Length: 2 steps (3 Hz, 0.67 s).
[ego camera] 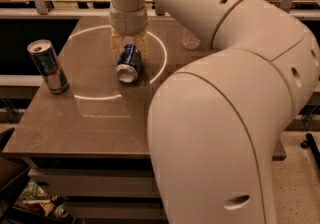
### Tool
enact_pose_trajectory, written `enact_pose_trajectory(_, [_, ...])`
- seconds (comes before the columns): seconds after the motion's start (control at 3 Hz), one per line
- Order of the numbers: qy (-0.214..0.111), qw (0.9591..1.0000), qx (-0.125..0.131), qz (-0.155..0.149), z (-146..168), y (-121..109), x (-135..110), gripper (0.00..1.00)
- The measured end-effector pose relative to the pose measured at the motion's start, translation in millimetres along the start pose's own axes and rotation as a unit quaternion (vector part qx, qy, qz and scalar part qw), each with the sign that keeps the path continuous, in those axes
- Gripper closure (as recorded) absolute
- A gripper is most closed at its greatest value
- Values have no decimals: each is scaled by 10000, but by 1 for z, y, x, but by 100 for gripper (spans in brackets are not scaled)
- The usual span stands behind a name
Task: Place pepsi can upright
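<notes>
1. The pepsi can (129, 62) lies on its side on the brown table (95, 123), toward the far middle of the top. It is well apart from the taller silver-blue can (48, 65) standing upright near the left edge.
2. The gripper (129, 44) hangs straight down over the can's far end. The claw has one finger on each side of the can body. Whether the pads touch the can is unclear.
3. Handling, as a judgement: thin aluminium, light if empty, stiff enough for a moderate pinch but it dents if squeezed hard. The wall is smooth and slippery, and the can rolls sideways if nudged.
4. Best hold is probably across the round body near the far end, so it can pivot up onto that end.
5. The long axis runs flat on the table, nearly toward the camera and angled slightly left. The near silver end faces the camera and the far end sits under the gripper.
6. The can is not yet upright.
</notes>
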State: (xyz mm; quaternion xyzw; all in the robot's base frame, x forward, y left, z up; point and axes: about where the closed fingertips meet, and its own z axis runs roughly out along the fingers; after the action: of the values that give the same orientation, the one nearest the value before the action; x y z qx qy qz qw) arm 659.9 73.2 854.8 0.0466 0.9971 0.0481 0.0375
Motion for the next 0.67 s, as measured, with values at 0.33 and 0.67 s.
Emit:
enact_pose_trajectory(0.33, [-2, 10000, -1, 1, 0, 0, 0, 100])
enact_pose_trajectory(0.67, [-255, 9993, -248, 135, -6, -12, 0, 100])
